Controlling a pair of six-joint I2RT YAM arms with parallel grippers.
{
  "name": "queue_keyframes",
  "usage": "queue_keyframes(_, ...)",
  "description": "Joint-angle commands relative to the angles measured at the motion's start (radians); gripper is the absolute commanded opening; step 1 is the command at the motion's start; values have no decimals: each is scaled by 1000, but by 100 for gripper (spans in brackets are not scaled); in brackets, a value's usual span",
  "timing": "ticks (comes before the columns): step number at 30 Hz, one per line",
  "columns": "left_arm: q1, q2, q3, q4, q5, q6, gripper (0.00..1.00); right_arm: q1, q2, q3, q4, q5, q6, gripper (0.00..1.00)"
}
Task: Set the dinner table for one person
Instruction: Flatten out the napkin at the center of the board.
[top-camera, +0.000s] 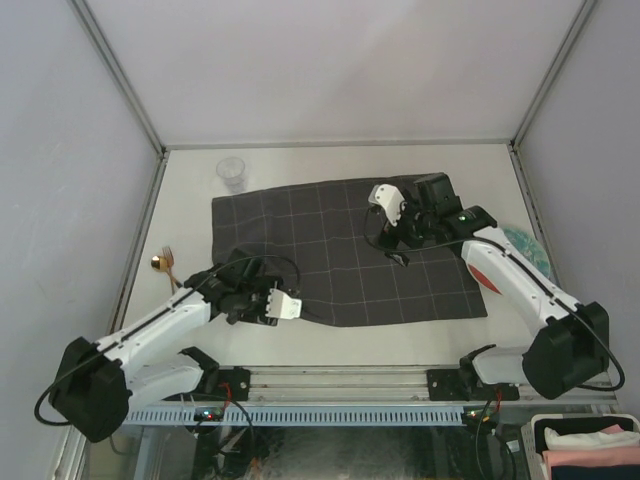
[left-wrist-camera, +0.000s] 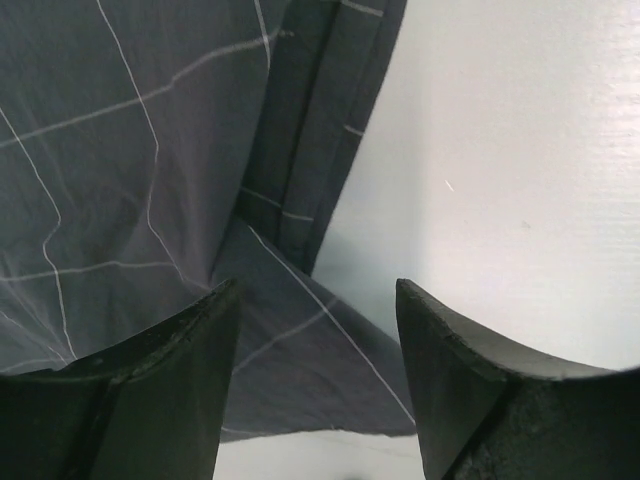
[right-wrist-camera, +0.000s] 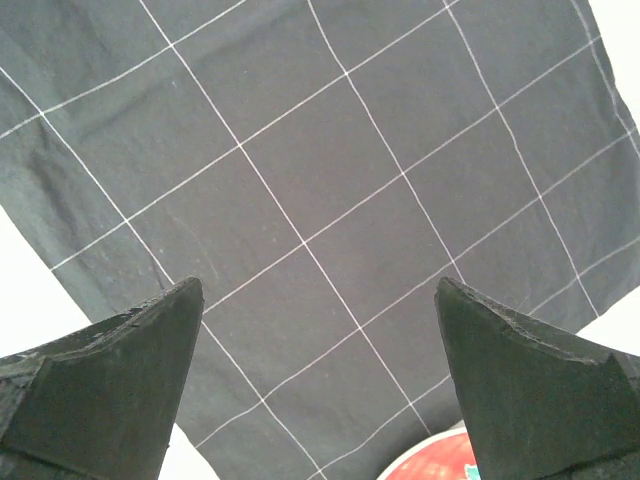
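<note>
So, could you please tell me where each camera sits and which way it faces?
Top external: fixed above and behind the arms, looking down on the table, the cloth, and the left arm and right arm.
Left wrist: on the left arm, looking down past the open left gripper at the cloth's folded edge and bare table.
Right wrist: on the right arm, looking down past the open right gripper at the cloth's checks.
Shared: all three show the cloth and some bare table.
</note>
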Motion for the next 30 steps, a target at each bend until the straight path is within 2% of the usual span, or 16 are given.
queue_keyframes(1, -52, 67, 59, 128, -26, -9, 68, -34, -86, -16, 16, 12, 31, 100)
queue_keyframes(5, -115, 146, 91, 183, -32, -29, 68, -68, -126, -68, 23, 0, 32, 100)
queue_keyframes(12, -216, 295, 147, 187, -79, -81, 68, -84, -173, -96, 27, -1, 17, 100)
queue_keyframes(22, -304, 238, 106, 138, -99, -130, 66, -101, -173, -96, 43, -32, 9, 100)
queue_keyframes(30, -330, 296, 126, 108, -163, -185, 60, -103, -173, -95, 41, -48, 8, 100)
